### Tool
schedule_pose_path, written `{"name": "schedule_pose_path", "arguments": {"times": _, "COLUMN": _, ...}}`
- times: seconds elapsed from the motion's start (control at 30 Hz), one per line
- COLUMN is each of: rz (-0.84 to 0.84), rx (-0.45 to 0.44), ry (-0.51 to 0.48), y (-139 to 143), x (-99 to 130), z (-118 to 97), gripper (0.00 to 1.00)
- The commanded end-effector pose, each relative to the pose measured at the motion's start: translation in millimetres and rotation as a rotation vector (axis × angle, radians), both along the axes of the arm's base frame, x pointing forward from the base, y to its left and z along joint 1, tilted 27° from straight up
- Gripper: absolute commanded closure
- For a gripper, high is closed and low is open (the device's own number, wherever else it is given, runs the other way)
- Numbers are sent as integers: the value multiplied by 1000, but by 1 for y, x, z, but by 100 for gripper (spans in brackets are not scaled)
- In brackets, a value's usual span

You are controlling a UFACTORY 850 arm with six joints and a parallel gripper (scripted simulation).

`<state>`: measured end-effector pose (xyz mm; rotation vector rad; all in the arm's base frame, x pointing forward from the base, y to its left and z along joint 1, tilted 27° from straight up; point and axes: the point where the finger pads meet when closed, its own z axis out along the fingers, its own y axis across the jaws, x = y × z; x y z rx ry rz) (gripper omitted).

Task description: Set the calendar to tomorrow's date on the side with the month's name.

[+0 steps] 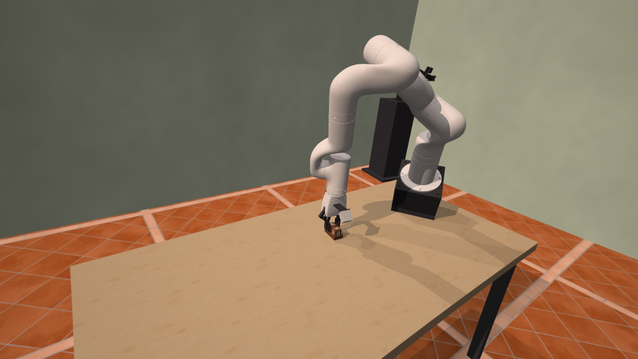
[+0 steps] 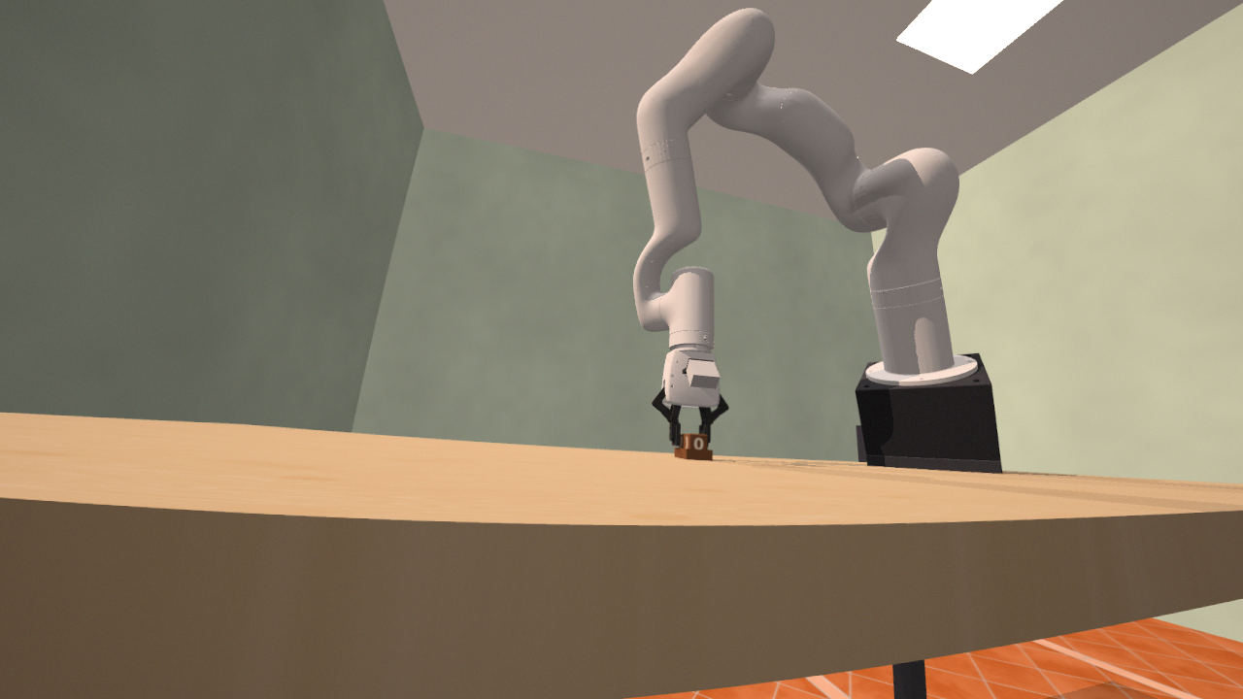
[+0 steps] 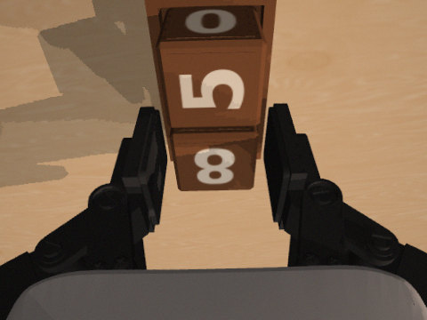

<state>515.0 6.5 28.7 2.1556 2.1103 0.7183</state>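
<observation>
A brown tray (image 1: 341, 236) (image 2: 694, 454) (image 3: 211, 3) lies on the table with two brown cubes in a row. The near cube (image 1: 338, 232) (image 2: 698, 444) (image 3: 178, 120) shows a 5 on top, turned sideways, and a 0 on its end face. The other cube (image 3: 215, 165) shows an 8 on top. In the exterior view a 1 shows, foreshortened, left of the 0. My gripper (image 1: 332, 226) (image 2: 689, 438) (image 3: 214, 131) points down and is partly open. Its fingers stand on both sides of the row, around the 8 cube, with gaps visible in the wrist view. The cubes' undersides are hidden.
The wooden table (image 1: 223, 276) (image 2: 348, 478) carries the tray near its back edge. The arm's black base (image 1: 414, 203) (image 2: 929, 425) stands to the right. A black pillar (image 1: 389, 138) stands behind the table. Arm shadows fall right of the tray.
</observation>
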Motion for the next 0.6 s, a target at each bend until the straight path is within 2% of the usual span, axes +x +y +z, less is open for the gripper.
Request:
{"name": "schedule_pose_path", "arguments": {"times": 0.0, "rz": 0, "rx": 0, "ry": -1, "y": 0, "x": 0, "z": 0, "gripper": 51}}
{"name": "schedule_pose_path", "arguments": {"times": 0.03, "rz": 0, "rx": 0, "ry": -1, "y": 0, "x": 0, "z": 0, "gripper": 51}}
{"name": "schedule_pose_path", "arguments": {"times": 0.07, "rz": 0, "rx": 0, "ry": -1, "y": 0, "x": 0, "z": 0, "gripper": 71}}
{"name": "schedule_pose_path", "arguments": {"times": 0.57, "rz": 0, "rx": 0, "ry": -1, "y": 0, "x": 0, "z": 0, "gripper": 71}}
